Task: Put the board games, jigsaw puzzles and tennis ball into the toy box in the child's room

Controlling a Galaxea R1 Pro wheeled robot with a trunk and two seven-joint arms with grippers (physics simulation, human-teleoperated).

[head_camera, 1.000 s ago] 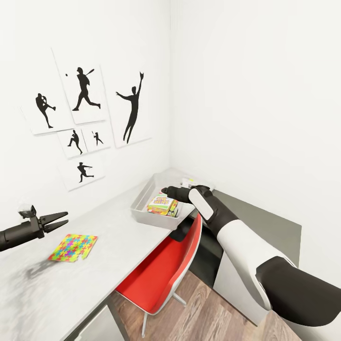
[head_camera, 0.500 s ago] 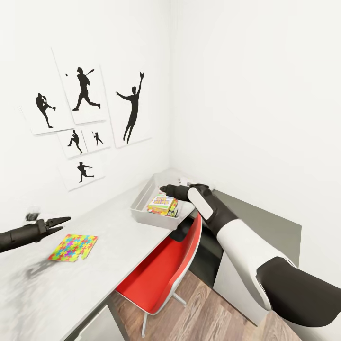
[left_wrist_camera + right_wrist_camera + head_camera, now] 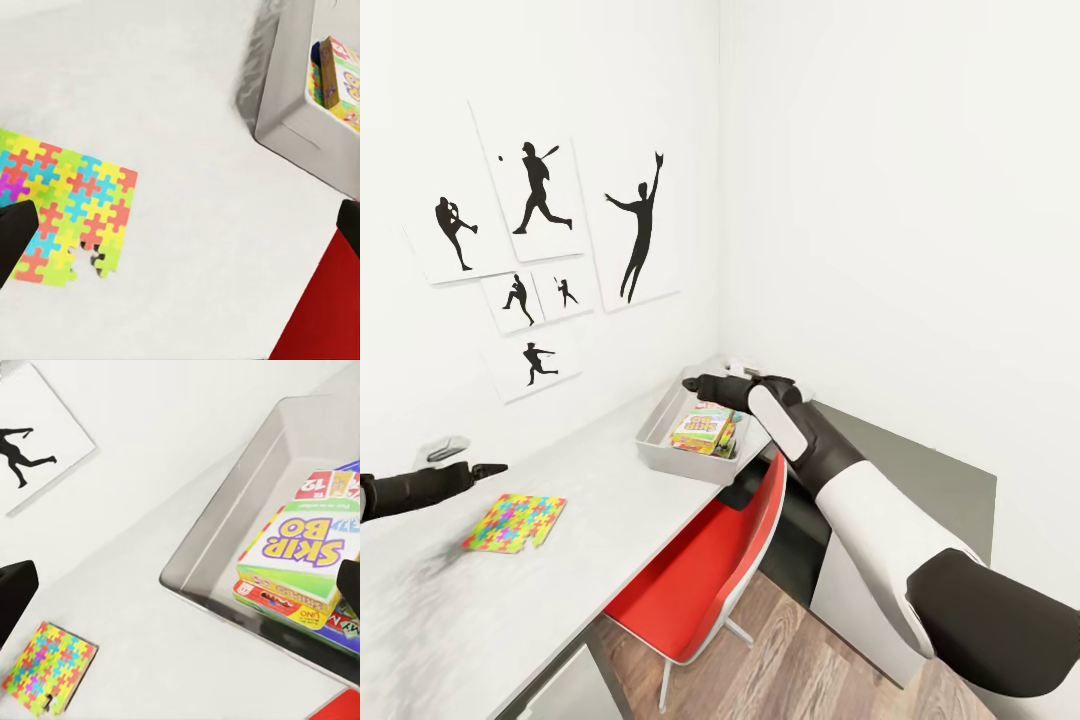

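The right gripper hangs empty over the toy box, fingers spread wide. Inside lie stacked board games. The left gripper, also spread wide, hovers above a jigsaw puzzle lying flat on the table.

One jigsaw puzzle lies on the one white table. One grey toy box sits at the table's far right end, holding a stack of board games; at least three covers show, the exact number unclear. One red chair stands at the table. Six silhouette pictures hang on the left wall.
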